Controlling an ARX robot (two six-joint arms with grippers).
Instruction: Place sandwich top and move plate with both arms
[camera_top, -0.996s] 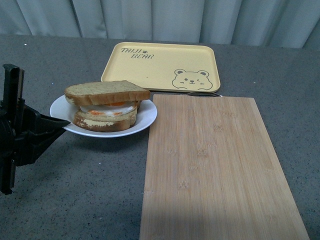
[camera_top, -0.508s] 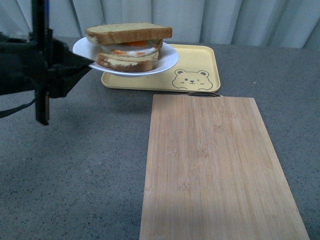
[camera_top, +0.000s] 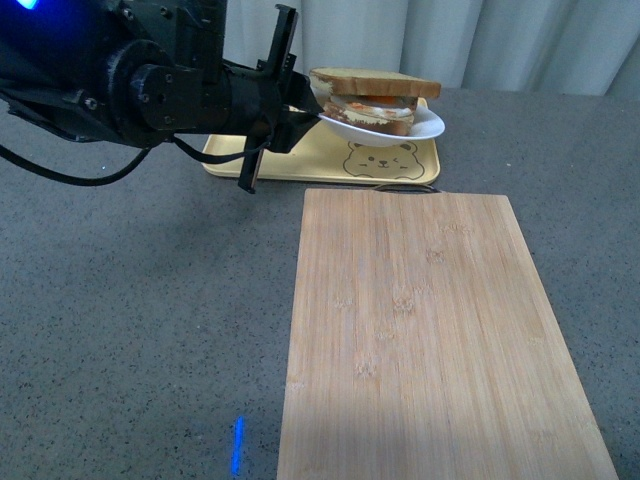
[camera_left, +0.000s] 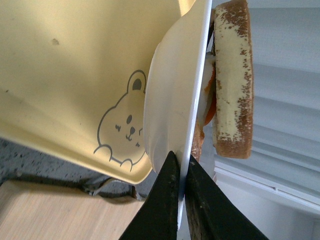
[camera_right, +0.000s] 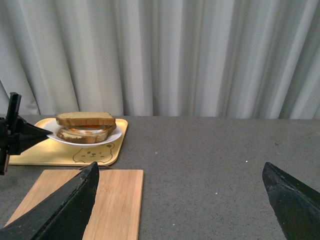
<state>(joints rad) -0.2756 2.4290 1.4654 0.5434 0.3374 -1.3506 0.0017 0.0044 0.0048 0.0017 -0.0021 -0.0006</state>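
One-arm carry: the left gripper (camera_top: 312, 113) is clamped on the rim of the plate (camera_top: 432, 127), its jaws nearly closed with only the thin white edge between them, as the left wrist view shows edge-on.
Plate position: it hangs over the yellow tray (camera_top: 312, 166), above the corner with the bear drawing (camera_top: 381, 158), and appears to be clear of the tray surface, though a light touch cannot be ruled out.
Sandwich top: the sandwich top (camera_top: 376, 82) lies flat on the egg filling (camera_top: 372, 102) and lower slice, riding on the plate above the tray, so the stacking half of the job looks done.
Why level: the plate is kept close to horizontal, most likely so the loose stack does not slide off.
Why the rim: a pinch at the edge keeps the fingers off the food but leaves the whole load hanging out to one side.
Right gripper: the right gripper (camera_right: 180, 167) is spread wide and empty, well apart from the tray and facing it across the table.
Cutting board: the cutting board (camera_top: 430, 330) lies just beside the tray's near edge.
Risk: a one-sided grip may let the plate tip; the task's second arm would steady it.
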